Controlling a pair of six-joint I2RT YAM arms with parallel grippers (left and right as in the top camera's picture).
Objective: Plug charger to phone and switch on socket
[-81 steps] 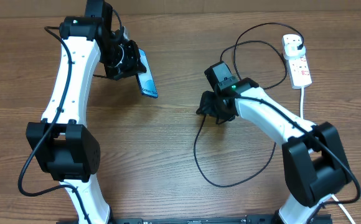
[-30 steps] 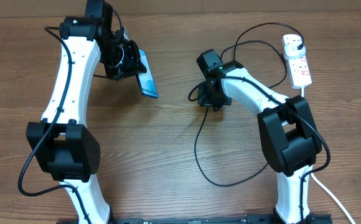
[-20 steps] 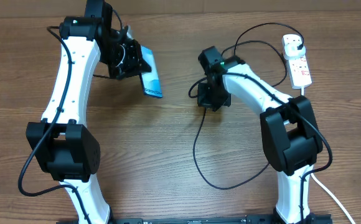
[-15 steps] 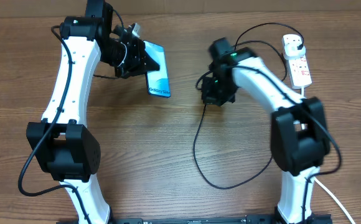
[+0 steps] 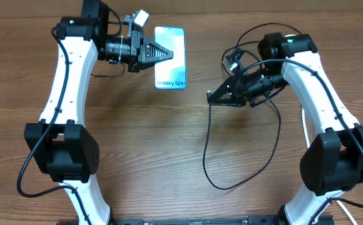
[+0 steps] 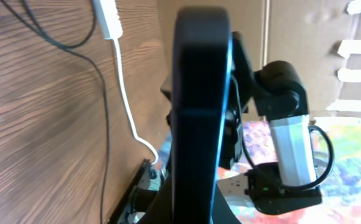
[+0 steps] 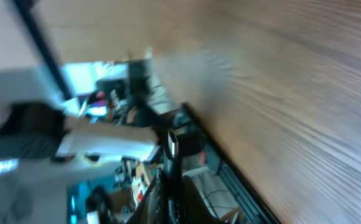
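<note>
The phone (image 5: 170, 59) hangs above the far middle of the table with its lit blue screen facing up, and my left gripper (image 5: 167, 54) is shut on its left edge. In the left wrist view the phone (image 6: 199, 93) shows edge-on between the jaws of the left gripper (image 6: 193, 210). My right gripper (image 5: 212, 97) points left, a short way right of the phone, shut on the charger (image 5: 207, 144) near its end. The small connector tip (image 7: 173, 144) sticks out past the right gripper (image 7: 170, 186). The socket (image 6: 107, 17) shows only in the left wrist view; my right arm hides it overhead.
Slack black cable loops across the table (image 5: 138, 144) to the front right (image 5: 231, 182) and tangles near my right arm's elbow (image 5: 238, 56). The socket's white cord (image 6: 126, 99) runs along the table's right side. Both arm bases (image 5: 62, 156) stand at the front.
My left gripper has swung the phone right and turned it from tilted on edge to screen-up. My right arm has swung up and right, lifting the cable end so the gripper points left.
</note>
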